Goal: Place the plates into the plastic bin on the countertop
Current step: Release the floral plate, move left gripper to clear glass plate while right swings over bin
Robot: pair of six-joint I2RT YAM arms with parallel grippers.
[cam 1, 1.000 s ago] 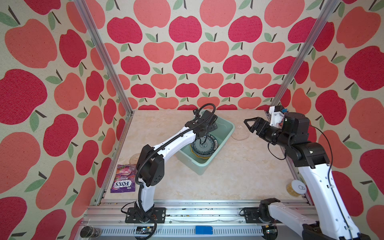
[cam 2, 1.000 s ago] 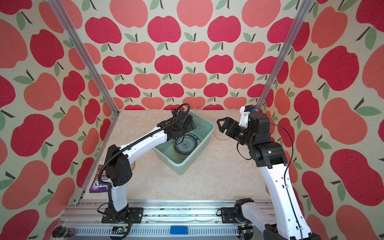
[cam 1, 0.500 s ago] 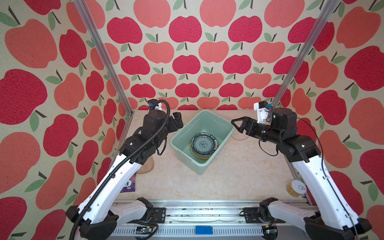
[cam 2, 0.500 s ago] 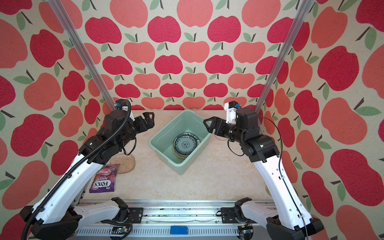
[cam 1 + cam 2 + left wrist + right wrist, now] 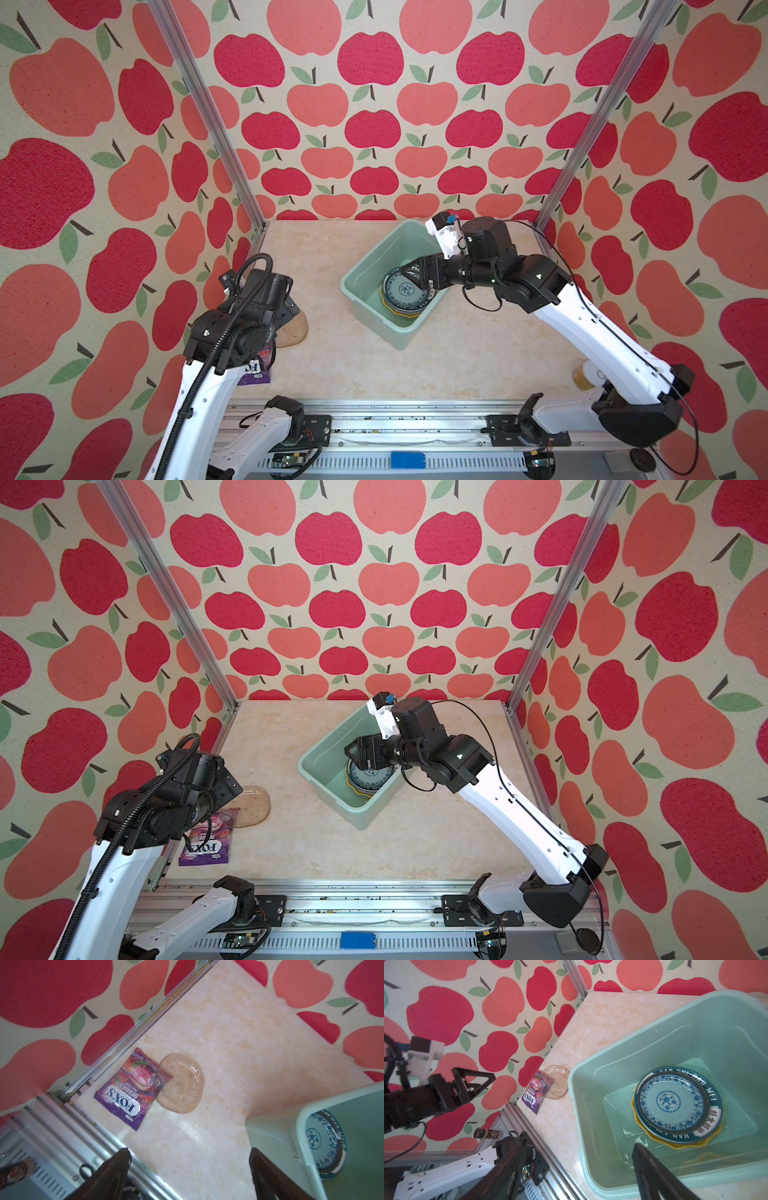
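Observation:
The mint-green plastic bin stands at the back middle of the countertop. Inside it is a stack of plates: a blue patterned one on top, a lettered-rim one under it, a yellow one at the bottom. A clear glass plate lies at the left, overlapping the candy bag. My right gripper hangs open over the bin, beside the stack, holding nothing. My left gripper is open above the glass plate.
A purple candy bag lies by the left rail, partly under the glass plate. A small yellow jar sits at the front right behind my right arm. Aluminium rails edge the countertop.
My left arm has pulled out of the bin, back to the left above the glass plate. My right gripper has swung left from beside the bin to over its inside.

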